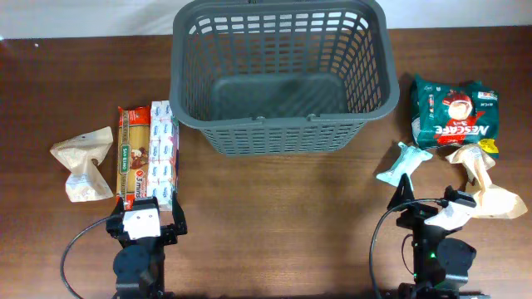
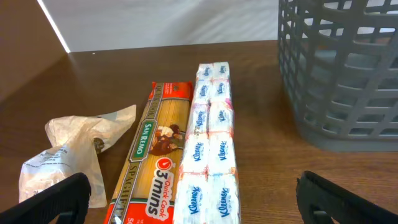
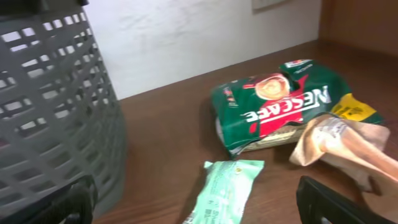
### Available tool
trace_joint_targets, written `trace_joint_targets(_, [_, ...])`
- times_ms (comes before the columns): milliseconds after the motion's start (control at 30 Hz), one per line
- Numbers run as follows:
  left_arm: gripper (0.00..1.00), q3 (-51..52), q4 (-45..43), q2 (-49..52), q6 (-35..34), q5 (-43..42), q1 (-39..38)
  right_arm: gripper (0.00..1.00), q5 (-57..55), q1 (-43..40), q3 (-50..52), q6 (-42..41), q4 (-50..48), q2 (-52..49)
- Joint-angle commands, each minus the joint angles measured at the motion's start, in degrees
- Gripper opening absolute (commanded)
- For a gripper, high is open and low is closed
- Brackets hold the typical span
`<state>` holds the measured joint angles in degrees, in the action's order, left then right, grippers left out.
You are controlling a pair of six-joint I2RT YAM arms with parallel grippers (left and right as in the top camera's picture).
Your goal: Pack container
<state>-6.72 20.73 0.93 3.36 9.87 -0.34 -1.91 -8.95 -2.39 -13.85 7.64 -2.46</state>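
Item 1, closest in: my left pincer (image 2: 196,204) is hanging open, its two dark fingers (image 2: 59,199) spread wide at the lower corners of the left wrist view, gripping nothing.

Item 2: a crumpled beige packet (image 1: 83,166) is lying at the far left of the brown table (image 1: 283,216).

Item 3: a San Remo spaghetti packet (image 1: 133,162) is lying lengthwise, just right of it.

Item 4: a long Kleenex tissue pack (image 1: 164,154) is lying touching the spaghetti's right edge, directly ahead of my left pincer.

Item 5: the container (image 1: 274,137), a dark grey lattice basket, is standing upright at the far middle of the table, just right of the Kleenex pack.

Item 6: a mint-green sachet (image 1: 405,162) is lying near the basket's right corner.

Item 7: a green Nescafe bag (image 1: 455,112) is sitting at the far right.

Item 8: a second beige packet (image 1: 486,187) is lying against the bag's near edge.

Item 9: my right pincer (image 3: 199,205) is likewise standing open and holding nothing, just short of the sachet.
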Motion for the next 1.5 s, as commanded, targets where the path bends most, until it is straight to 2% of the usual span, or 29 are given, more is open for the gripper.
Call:
trace_joint_targets(0, [0.99,0.4,-0.2,-0.6,-0.3,0.4,-0.1,0.99,4.3,0.3,0.4,-5.0,0.3,0.4])
trace_joint_targets(100, [0.99,0.4,-0.2,-0.6,-0.3,0.4,-0.1,0.99,5.9,0.3,-1.3,-10.2,2.3,-1.2])
trace_joint_targets(233, [0.99,0.4,-0.2,-0.6,-0.3,0.4,-0.1,0.99,3.3,-1.2,-8.3,-9.9,2.0,-7.9])
trace_joint_targets(333, [0.99,0.4,-0.2,-0.6,-0.3,0.4,-0.1,0.99,3.3,-5.8,-22.6,-4.4,4.9,-20.3])
trace_joint_targets(433, [0.99,0.4,-0.2,-0.6,-0.3,0.4,-0.1,0.99,3.6,-10.9,-38.5,0.8,13.6,-33.3])
trace_joint_targets(467, [0.99,0.4,-0.2,-0.6,-0.3,0.4,-0.1,0.99,3.8,-14.2,-49.7,5.0,21.9,-41.7])
trace_joint_targets(567, [0.99,0.4,-0.2,-0.6,-0.3,0.4,-0.1,0.99,3.1,-19.3,-69.2,13.4,37.3,-55.8])
trace_joint_targets(667, [0.99,0.4,-0.2,-0.6,-0.3,0.4,-0.1,0.99,5.2,-21.5,-84.4,14.3,45.1,-67.6])
trace_joint_targets(767, [0.99,0.4,-0.2,-0.6,-0.3,0.4,-0.1,0.99,10.8,-21.3,-92.3,14.3,45.5,-76.0])
trace_joint_targets(900, [0.99,0.4,-0.2,-0.6,-0.3,0.4,-0.1,0.99,6.0,-20.1,-97.0,13.8,46.6,-85.8])
trace_joint_targets(1100, [0.99,0.4,-0.2,-0.6,-0.3,0.4,-0.1,0.99,-4.9,-13.9,-97.4,13.4,47.9,-99.6])
trace_joint_targets(1267, [0.99,0.4,-0.2,-0.6,-0.3,0.4,-0.1,0.99,-3.3,-9.7,-97.3,13.4,46.1,-107.2])
trace_joint_targets(1467, [0.99,0.4,-0.2,-0.6,-0.3,0.4,-0.1,0.99,-4.2,-7.5,-97.3,13.8,41.6,-111.4])
